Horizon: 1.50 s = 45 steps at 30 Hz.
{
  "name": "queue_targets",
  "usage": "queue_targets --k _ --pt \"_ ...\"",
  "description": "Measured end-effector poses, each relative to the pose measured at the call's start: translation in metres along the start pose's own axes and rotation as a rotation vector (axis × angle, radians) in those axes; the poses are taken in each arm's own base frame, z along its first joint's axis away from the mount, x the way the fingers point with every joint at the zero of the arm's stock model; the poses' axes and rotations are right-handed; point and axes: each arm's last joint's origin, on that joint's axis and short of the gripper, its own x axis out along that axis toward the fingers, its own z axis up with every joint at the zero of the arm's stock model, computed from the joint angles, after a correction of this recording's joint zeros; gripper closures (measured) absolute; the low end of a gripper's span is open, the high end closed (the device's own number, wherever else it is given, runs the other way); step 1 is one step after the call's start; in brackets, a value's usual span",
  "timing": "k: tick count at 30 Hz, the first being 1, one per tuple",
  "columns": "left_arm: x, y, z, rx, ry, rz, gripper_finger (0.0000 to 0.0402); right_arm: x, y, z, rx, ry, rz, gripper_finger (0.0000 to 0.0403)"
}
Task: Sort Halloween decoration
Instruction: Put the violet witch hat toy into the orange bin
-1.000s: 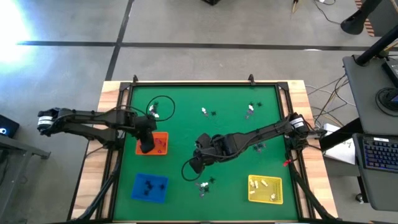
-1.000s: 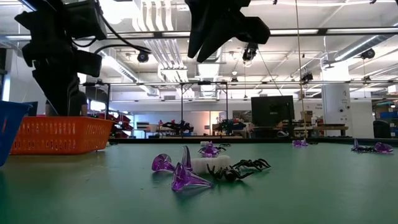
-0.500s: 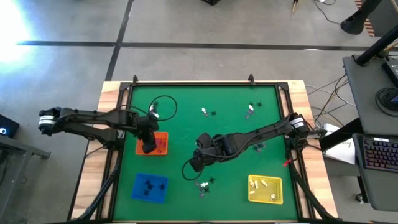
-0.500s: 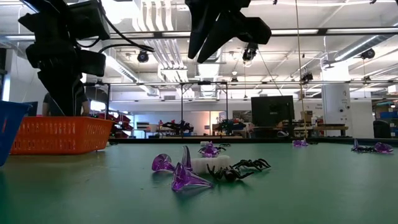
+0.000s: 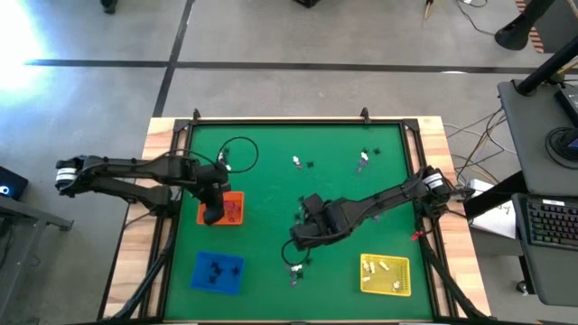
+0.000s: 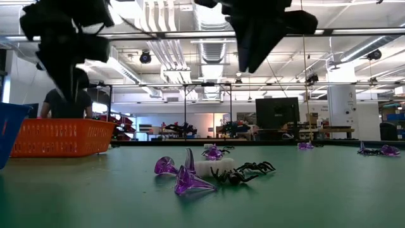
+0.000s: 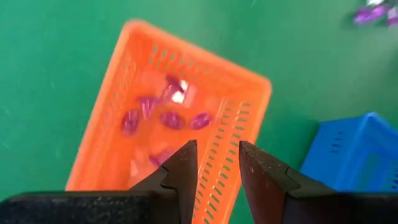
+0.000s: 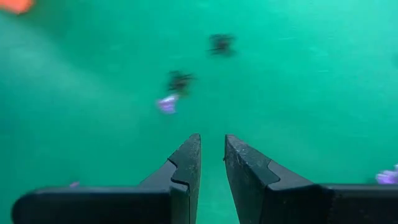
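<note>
Where trinkets [image 6: 209,170] lie, green table [image 6: 316,196].

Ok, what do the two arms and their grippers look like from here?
Both arms are dark, slim and jointed, with black cables looping off them. The left gripper and right gripper each have two matte black, wedge-shaped fingers with stepped inner edges. White markings show on both arms.

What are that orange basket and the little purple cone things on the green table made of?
The orange basket looks like moulded plastic: its walls are a grid of small slots with a matte finish. The purple cones seem to be clear tinted plastic, glossy, since light shines through them. The table surface looks like a matte green mat, possibly felt or rubber.
</note>
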Motion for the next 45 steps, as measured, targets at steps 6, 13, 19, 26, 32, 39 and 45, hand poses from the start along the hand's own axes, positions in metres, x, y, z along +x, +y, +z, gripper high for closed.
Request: queue_targets --k 6,13,19,26,32,39,45 --pt "-0.033 -0.007 0.017 0.104 -0.127 0.170 0.0303 -0.004 -0.008 0.010 0.044 -0.105 -0.047 0.0339" --pt "-0.053 -0.004 0.023 0.154 -0.203 0.491 0.0303 -0.001 -0.011 0.019 0.000 -0.109 -0.064 0.0339" --pt "-0.058 -0.004 0.021 0.117 -0.186 0.505 0.0303 0.002 -0.014 0.025 -0.150 -0.116 -0.087 0.0339" --pt "-0.060 -0.005 0.022 0.047 -0.206 0.497 0.0303 0.006 -0.033 0.063 -0.153 -0.128 -0.123 0.0339" --pt "-0.060 -0.003 0.017 -0.006 -0.175 0.506 0.0303 0.002 -0.059 0.096 -0.202 -0.125 -0.149 0.0339" --pt "-0.065 -0.004 0.015 -0.090 -0.171 0.508 0.0303 -0.010 -0.115 0.106 -0.130 -0.095 -0.217 0.0339" --pt "-0.072 -0.006 0.018 -0.081 -0.197 0.510 0.0303 -0.003 -0.169 0.083 0.093 -0.016 -0.230 0.0339"
